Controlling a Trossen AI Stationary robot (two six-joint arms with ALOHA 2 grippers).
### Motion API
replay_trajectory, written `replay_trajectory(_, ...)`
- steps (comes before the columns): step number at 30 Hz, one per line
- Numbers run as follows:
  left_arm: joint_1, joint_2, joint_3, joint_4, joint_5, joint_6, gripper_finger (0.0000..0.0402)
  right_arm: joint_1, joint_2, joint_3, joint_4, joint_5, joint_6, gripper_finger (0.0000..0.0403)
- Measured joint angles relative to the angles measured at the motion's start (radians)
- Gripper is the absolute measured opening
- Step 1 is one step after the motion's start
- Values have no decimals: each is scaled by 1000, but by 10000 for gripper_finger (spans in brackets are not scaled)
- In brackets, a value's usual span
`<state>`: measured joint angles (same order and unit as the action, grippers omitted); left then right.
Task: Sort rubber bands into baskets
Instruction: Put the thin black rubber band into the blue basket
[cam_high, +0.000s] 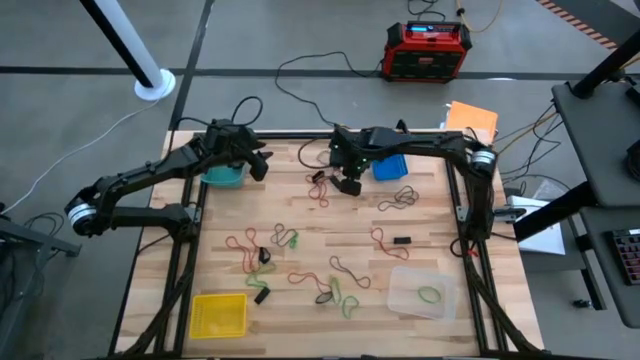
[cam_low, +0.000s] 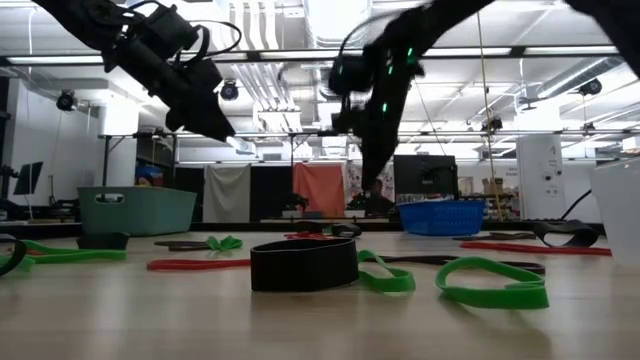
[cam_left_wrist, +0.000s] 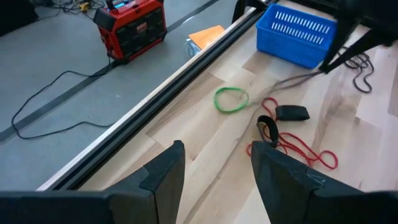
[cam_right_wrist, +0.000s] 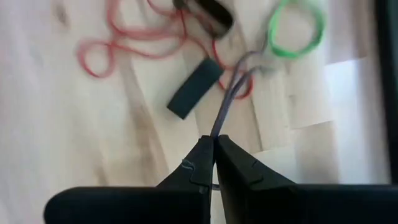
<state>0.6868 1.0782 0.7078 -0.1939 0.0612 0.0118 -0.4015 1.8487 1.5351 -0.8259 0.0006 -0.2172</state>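
The right gripper (cam_right_wrist: 214, 142) was pinched tight on a thin dark rubber band (cam_right_wrist: 231, 93) trailing toward the tabletop, with the blue basket (cam_high: 391, 166) just beside it, nearer that arm, while the left gripper (cam_left_wrist: 214, 162) hovered open and empty by the teal basket (cam_high: 224, 177).

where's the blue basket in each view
high view: blue basket at the table's far edge, just right of the right hand.
low view: low at centre-right, behind the bands.
left wrist view: top right, on the wood.
right wrist view: not in it.
shared landmark: the small green rubber band beside the black bands, also in the right wrist view.
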Motion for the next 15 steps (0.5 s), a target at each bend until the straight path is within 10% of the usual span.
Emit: replay_trajectory(15,0,0,0,30,0,5,168,38,-224,-20,-184,539,344,9)
